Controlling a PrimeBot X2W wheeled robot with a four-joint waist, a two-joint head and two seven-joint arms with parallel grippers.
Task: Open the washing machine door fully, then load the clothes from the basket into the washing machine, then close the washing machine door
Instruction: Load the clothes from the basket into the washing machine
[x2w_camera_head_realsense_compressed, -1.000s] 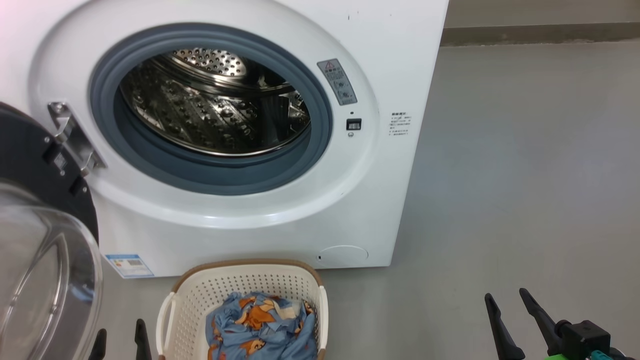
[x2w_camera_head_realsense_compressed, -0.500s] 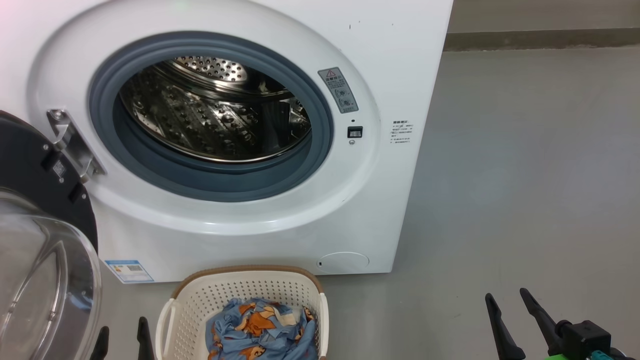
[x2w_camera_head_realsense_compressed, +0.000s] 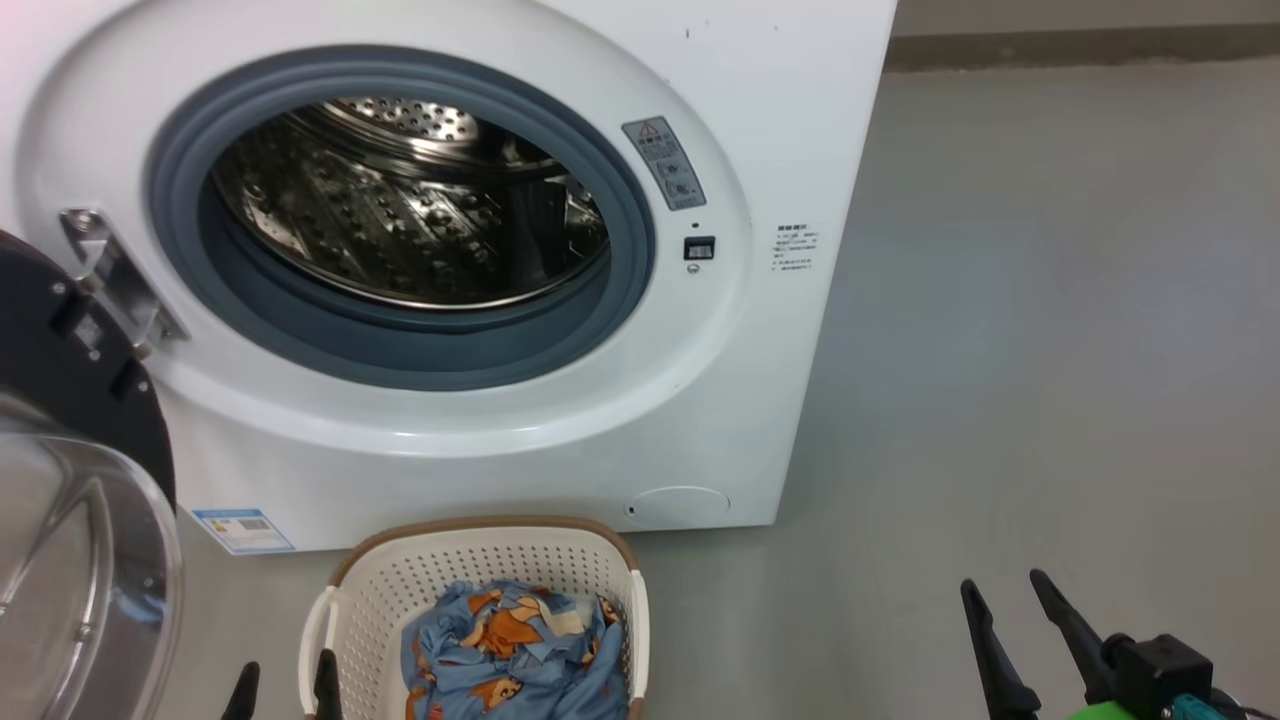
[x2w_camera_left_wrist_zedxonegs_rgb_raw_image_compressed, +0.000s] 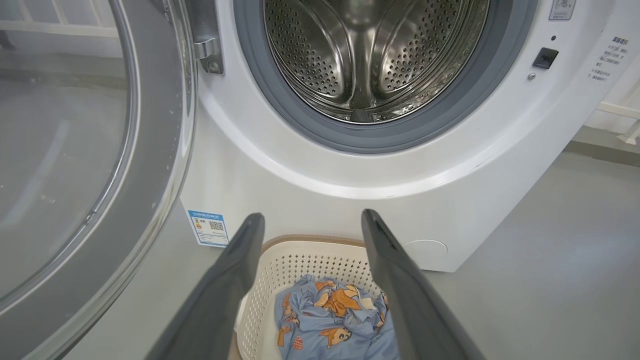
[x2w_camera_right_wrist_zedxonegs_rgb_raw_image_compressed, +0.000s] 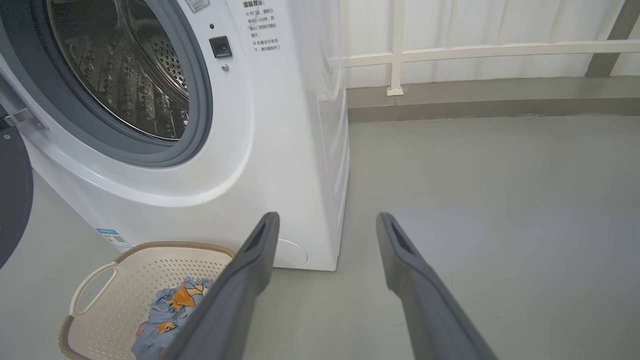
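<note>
Fingers (x2w_camera_left_wrist_zedxonegs_rgb_raw_image_compressed: 220, 290) of left gripper (x2w_camera_head_realsense_compressed: 286, 685) and right gripper (x2w_camera_head_realsense_compressed: 1003, 585) gape wide, empty; basket (x2w_camera_head_realsense_compressed: 480, 565) and clothes (x2w_camera_head_realsense_compressed: 500, 650) cut off below.

I see the washing machine door (x2w_camera_head_realsense_compressed: 70, 520) swung wide open at the left, glass bowl bulging outward. The white washing machine (x2w_camera_head_realsense_compressed: 760, 330) shows its steel drum (x2w_camera_head_realsense_compressed: 400, 210) exposed. Just before it on the floor stands the cream basket (x2w_camera_head_realsense_compressed: 480, 560), with the blue cartoon-print clothes (x2w_camera_head_realsense_compressed: 510, 650) crumpled inside.
</note>
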